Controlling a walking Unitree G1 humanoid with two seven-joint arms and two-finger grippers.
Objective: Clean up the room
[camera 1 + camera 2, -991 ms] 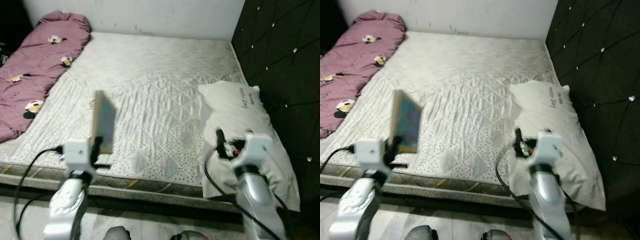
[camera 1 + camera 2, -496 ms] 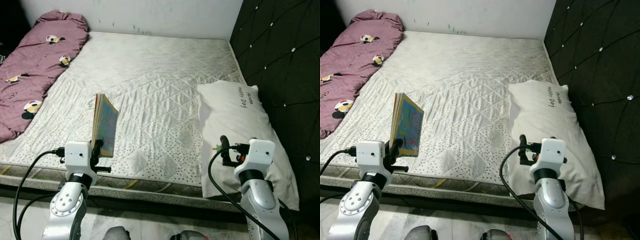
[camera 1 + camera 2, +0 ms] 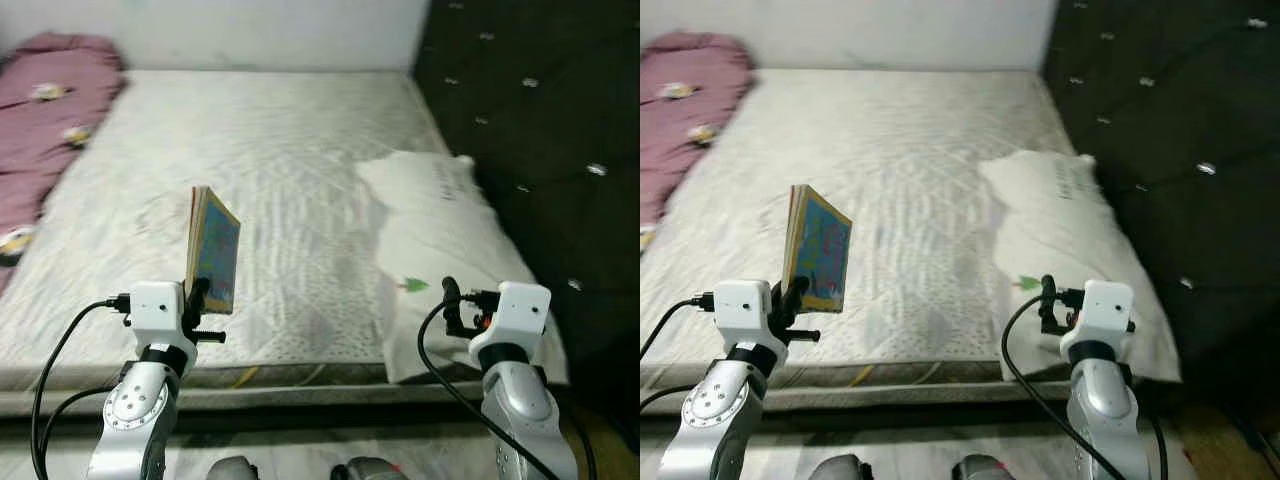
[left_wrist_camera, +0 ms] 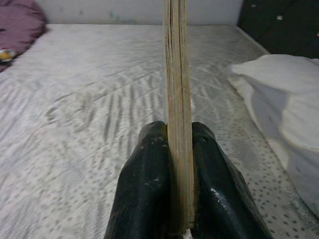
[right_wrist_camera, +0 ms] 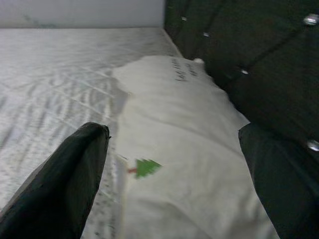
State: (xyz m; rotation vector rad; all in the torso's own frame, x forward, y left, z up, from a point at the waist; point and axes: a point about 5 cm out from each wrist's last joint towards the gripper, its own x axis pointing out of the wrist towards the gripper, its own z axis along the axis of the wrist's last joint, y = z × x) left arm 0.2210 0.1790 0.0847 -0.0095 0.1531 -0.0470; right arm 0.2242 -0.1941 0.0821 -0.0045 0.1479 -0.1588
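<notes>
A thin colourful book [image 3: 213, 252] stands upright above the front edge of the mattress [image 3: 270, 150], with my left gripper [image 3: 196, 300] shut on its lower edge. In the left wrist view the book's page edge [image 4: 177, 99] sits clamped between the two black fingers [image 4: 148, 189]. My right gripper [image 3: 449, 306] is open, held level over the near end of the white pillow [image 3: 440, 230]. Its fingers [image 5: 65, 184] stand wide apart in the right wrist view, with nothing between them, over the pillow [image 5: 189, 149] and its small green tree mark.
A purple patterned blanket [image 3: 45, 110] lies rolled along the mattress's far left side. A black tufted headboard [image 3: 540, 120] rises on the right, behind the pillow. A white wall closes the far end. The bed's front edge [image 3: 260, 375] runs just ahead of my arms.
The whole picture has slid left, so the camera has turned to the right. Both arms keep their pose; the book stays in my left gripper.
</notes>
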